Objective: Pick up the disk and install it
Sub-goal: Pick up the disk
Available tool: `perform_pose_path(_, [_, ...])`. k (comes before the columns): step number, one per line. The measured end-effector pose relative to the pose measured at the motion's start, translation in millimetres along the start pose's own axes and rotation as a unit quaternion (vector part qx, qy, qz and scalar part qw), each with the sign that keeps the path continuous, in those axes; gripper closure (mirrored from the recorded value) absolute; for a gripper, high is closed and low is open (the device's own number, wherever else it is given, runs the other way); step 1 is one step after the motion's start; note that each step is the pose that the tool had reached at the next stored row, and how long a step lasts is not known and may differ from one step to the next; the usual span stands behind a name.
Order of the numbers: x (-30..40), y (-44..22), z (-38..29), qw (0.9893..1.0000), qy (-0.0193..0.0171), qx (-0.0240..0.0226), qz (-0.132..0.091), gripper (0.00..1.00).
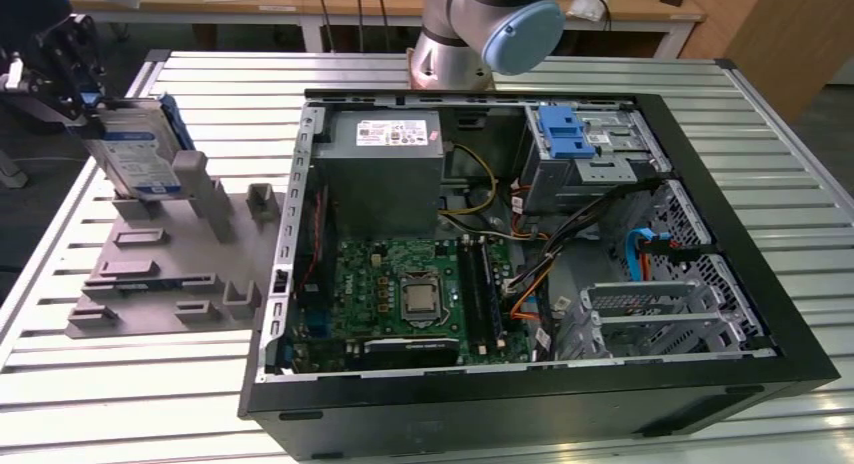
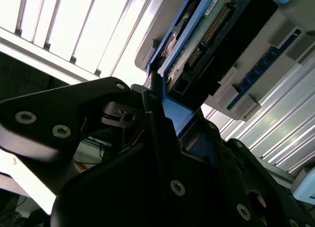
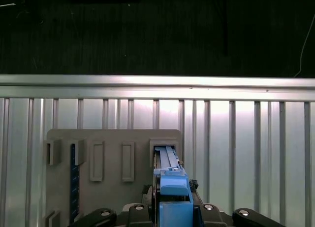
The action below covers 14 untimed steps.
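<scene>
Pickup underway: my hand (image 1: 87, 99) is closed on the disk (image 1: 138, 154), upright in the grey rack (image 1: 160, 274); straight lift needed, I reckon.

Slatted table (image 1: 134, 404) under computer case (image 1: 534, 409), grey fixture (image 1: 150, 286)

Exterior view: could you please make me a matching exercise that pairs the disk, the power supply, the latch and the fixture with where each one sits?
Things:
1. disk
2. power supply
3. latch
4. fixture

Places:
A. flat on the table, on the exterior view's left of the case
B. on edge in the gripper
C. in the case, next to the green board
D. in the case, far corner on the exterior view's right

Pairs: 1-B, 2-C, 3-D, 4-A
</scene>
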<state>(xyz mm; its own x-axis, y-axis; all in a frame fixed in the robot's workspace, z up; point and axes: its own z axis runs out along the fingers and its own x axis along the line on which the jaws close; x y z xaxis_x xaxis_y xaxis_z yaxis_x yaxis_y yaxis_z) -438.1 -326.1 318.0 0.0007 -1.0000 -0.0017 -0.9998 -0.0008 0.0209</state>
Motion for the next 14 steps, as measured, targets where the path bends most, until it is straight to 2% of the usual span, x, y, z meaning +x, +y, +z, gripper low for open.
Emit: perform_pose_path(14, [0.0, 0.2, -5.8, 1.0000, 0.0000, 0.0000, 0.000, 0.64])
